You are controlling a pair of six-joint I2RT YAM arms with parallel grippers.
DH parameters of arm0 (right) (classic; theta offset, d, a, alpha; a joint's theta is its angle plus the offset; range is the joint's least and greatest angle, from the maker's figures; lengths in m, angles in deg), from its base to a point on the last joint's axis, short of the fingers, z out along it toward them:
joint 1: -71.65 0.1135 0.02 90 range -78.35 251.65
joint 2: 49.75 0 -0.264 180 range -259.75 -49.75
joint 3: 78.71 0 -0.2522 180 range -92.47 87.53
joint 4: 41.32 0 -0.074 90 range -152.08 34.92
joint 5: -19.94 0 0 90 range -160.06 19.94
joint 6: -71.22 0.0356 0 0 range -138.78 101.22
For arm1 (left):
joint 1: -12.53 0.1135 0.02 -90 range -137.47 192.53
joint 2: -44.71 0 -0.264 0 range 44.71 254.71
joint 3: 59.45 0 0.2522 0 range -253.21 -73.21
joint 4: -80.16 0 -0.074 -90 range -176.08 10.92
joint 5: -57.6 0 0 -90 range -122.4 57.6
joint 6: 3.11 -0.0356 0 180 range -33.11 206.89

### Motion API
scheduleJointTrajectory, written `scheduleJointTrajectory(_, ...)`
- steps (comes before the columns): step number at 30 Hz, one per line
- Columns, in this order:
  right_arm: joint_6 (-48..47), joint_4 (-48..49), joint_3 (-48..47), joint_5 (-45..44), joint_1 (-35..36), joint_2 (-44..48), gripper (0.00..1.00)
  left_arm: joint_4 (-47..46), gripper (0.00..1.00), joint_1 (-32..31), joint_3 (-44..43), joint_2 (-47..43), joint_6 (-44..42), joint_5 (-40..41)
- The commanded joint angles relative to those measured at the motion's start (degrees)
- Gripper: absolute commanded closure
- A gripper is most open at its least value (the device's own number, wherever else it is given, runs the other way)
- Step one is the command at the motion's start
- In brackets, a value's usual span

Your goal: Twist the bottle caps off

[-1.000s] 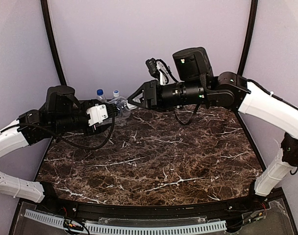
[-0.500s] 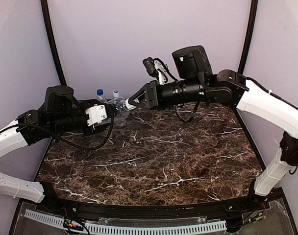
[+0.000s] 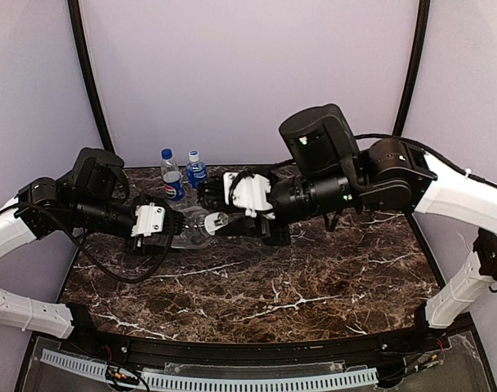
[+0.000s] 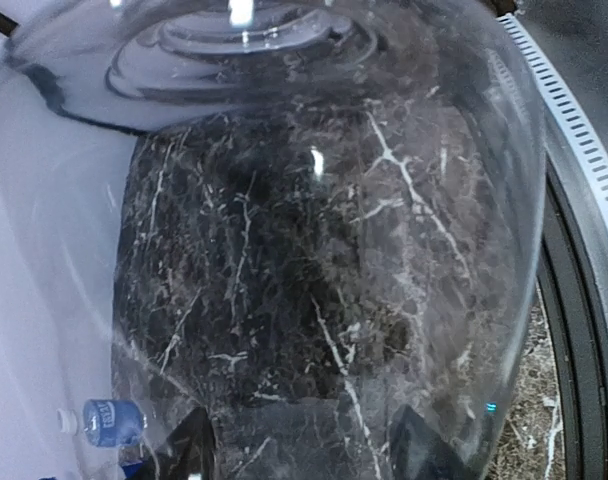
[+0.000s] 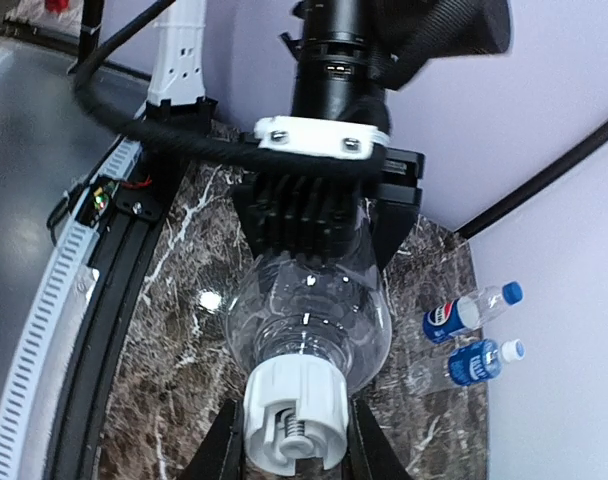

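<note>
My left gripper (image 3: 173, 232) is shut on the plain clear bottle (image 3: 191, 226) and holds it on its side, well above the table, neck pointing right. The left wrist view looks through the bottle wall (image 4: 314, 250), with my left gripper (image 4: 304, 445) at the bottom edge. My right gripper (image 3: 226, 221) is shut on the bottle's white cap (image 3: 217, 220). In the right wrist view the cap (image 5: 296, 410) sits tight between both fingers of my right gripper (image 5: 295, 435). The Pepsi bottle (image 3: 172, 176), blue cap on, and the blue-label bottle (image 3: 196, 171), pale cap on, stand at the back.
The marble table (image 3: 314, 278) is ringed by a black frame with a perforated white strip (image 3: 232, 380) along the near edge. The two standing bottles are just behind my left arm, close to the back wall. They show in the right wrist view as well (image 5: 464, 312).
Both arms came forward and down from the back wall with the plain bottle. My right wrist has turned and its fingers, open before, now close round the white cap.
</note>
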Motion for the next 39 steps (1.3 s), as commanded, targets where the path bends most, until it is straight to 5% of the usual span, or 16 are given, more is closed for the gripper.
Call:
scheduleJointTrajectory(1,-28.44,9.27,5.29,-8.47,7.18,2.65,1.0,3.63,0.74,0.02,-1.75,1.31,0.69,-5.13)
scheduleJointTrajectory(10,-69.82,29.58,19.89,-25.51,13.18,5.27,1.0,6.1,0.74,0.04,-2.68,1.82,-0.15,-7.58)
scheduleJointTrajectory(13,-75.72,28.68,18.54,-25.97,13.4,4.57,1.0,7.1,0.74,0.02,-2.61,1.83,-0.83,-8.04)
scheduleJointTrajectory(22,-82.03,19.39,13.37,-23.91,13.45,4.13,1.0,9.21,0.75,0.09,-1.8,1.64,-3.46,-7.81)
scheduleJointTrajectory(39,-76.05,19.22,19.4,-20.03,12.74,9.64,1.0,9.14,0.77,0.06,-1.82,2.08,-4.46,-7.18)
